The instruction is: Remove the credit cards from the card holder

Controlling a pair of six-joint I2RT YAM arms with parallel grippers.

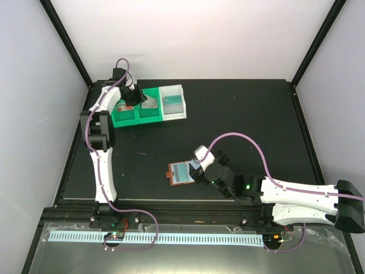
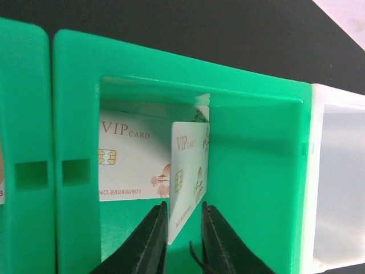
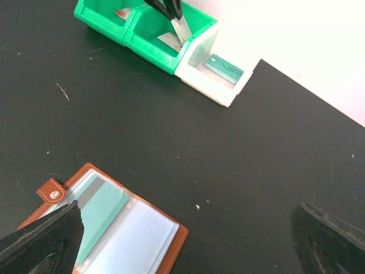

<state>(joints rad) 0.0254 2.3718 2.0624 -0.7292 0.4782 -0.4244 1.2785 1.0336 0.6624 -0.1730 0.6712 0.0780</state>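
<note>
The brown card holder (image 1: 181,173) lies open on the black table, also in the right wrist view (image 3: 177,242). A teal card (image 3: 100,211) sits in its clear pocket. My right gripper (image 1: 199,167) hovers wide open over the holder's right edge, and its left finger (image 3: 40,240) is above the holder. My left gripper (image 1: 134,96) is over the middle green bin (image 2: 256,171). A white VIP card (image 2: 188,177) stands on edge between its fingers, and the jaws are narrowly apart. Another white VIP card (image 2: 131,160) lies in the bin.
Three bins stand in a row at the back left: two green ones (image 1: 128,114) and a white one (image 1: 174,111). The white bin holds a teal card (image 3: 223,68). The leftmost green bin holds a reddish card (image 3: 122,12).
</note>
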